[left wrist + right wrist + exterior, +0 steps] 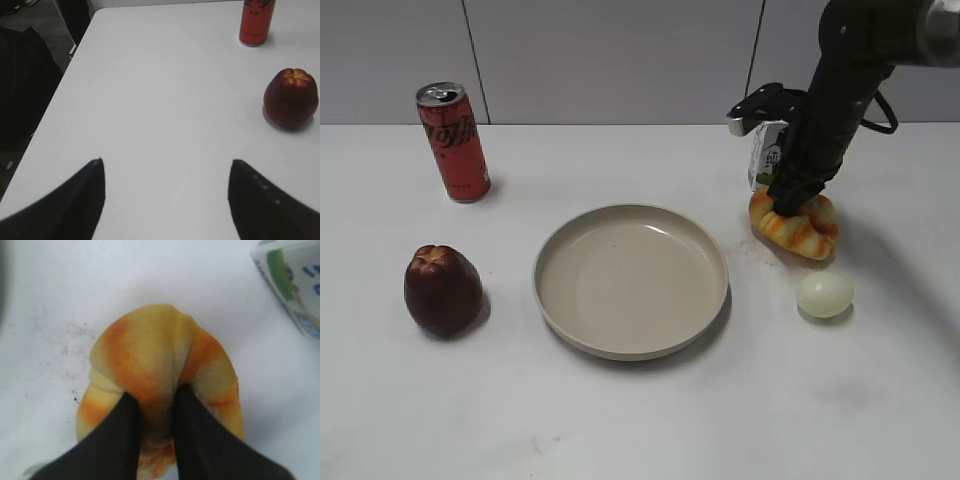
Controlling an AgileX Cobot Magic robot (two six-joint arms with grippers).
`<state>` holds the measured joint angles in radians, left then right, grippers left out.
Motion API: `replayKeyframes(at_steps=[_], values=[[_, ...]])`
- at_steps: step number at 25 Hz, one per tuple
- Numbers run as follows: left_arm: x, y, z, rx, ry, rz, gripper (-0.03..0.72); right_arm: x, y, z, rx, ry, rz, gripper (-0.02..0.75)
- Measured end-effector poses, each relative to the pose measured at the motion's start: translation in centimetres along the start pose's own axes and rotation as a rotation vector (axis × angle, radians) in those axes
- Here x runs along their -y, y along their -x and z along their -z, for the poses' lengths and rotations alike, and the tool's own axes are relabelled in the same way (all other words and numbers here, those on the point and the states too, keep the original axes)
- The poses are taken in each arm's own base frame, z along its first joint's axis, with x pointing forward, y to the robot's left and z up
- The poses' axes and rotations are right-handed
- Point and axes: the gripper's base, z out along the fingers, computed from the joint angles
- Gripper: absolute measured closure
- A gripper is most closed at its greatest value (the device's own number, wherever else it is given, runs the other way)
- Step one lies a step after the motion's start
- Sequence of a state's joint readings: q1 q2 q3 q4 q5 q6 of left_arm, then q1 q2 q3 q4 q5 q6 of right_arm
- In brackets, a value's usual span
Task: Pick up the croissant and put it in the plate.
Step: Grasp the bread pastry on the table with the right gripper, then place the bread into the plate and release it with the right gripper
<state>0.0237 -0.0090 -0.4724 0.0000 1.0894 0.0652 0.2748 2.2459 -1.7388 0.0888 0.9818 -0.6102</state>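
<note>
The croissant, curled with yellow-cream and orange stripes, is just being lifted off the white table right of the beige plate. My right gripper points down at it from above and is shut on it. In the right wrist view the two black fingers pinch a fold of the croissant. The plate is empty. My left gripper is open and empty over bare table at the left; it is out of the exterior view.
A pale round egg-like ball lies just in front of the croissant. A small carton stands behind it, also in the right wrist view. A red cola can and a dark red apple are at the left.
</note>
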Motion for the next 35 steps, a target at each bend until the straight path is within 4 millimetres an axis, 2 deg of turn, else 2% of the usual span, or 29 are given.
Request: replayKeyframes(at_steps=[3,5,7,9,11,14,18,20,21,25,27,31,35], values=[[0.0,0.0,0.0,0.0,0.0,0.0,0.104,-0.9,0.8,2.6,0.039,-0.029,0.027,0.608],[0.0,0.0,0.0,0.0,0.0,0.0,0.104,-2.5,1.9,4.7,0.082,-0.047,0.067,0.608],[0.0,0.0,0.0,0.0,0.0,0.0,0.104,-5.2,3.2,6.7,0.127,-0.052,0.126,0.608],[0.0,0.0,0.0,0.0,0.0,0.0,0.104,-8.1,4.4,7.7,0.159,-0.038,0.18,0.608],[0.0,0.0,0.0,0.0,0.0,0.0,0.104,-11.5,5.6,7.8,0.177,-0.004,0.24,0.608],[0.0,0.0,0.0,0.0,0.0,0.0,0.104,-15.6,6.7,6.9,0.185,0.044,0.308,0.608],[0.0,0.0,0.0,0.0,0.0,0.0,0.104,-19.1,7.4,4.5,0.161,0.082,0.375,0.608],[0.0,0.0,0.0,0.0,0.0,0.0,0.104,-19.7,7.3,3.1,0.121,0.102,0.383,0.589],[0.0,0.0,0.0,0.0,0.0,0.0,0.104,-19.8,7.2,2.4,0.095,0.111,0.381,0.54],[0.0,0.0,0.0,0.0,0.0,0.0,0.104,-19.7,6.9,0.9,0.043,0.122,0.359,0.207],[0.0,0.0,0.0,0.0,0.0,0.0,0.104,-19.7,6.9,1.0,0.037,0.121,0.359,0.119],[0.0,0.0,0.0,0.0,0.0,0.0,0.104,-19.5,7.4,2.1,0.042,0.102,0.345,0.107],[0.0,0.0,0.0,0.0,0.0,0.0,0.104,-17.4,8.3,4.9,0.112,0.047,0.24,0.108]])
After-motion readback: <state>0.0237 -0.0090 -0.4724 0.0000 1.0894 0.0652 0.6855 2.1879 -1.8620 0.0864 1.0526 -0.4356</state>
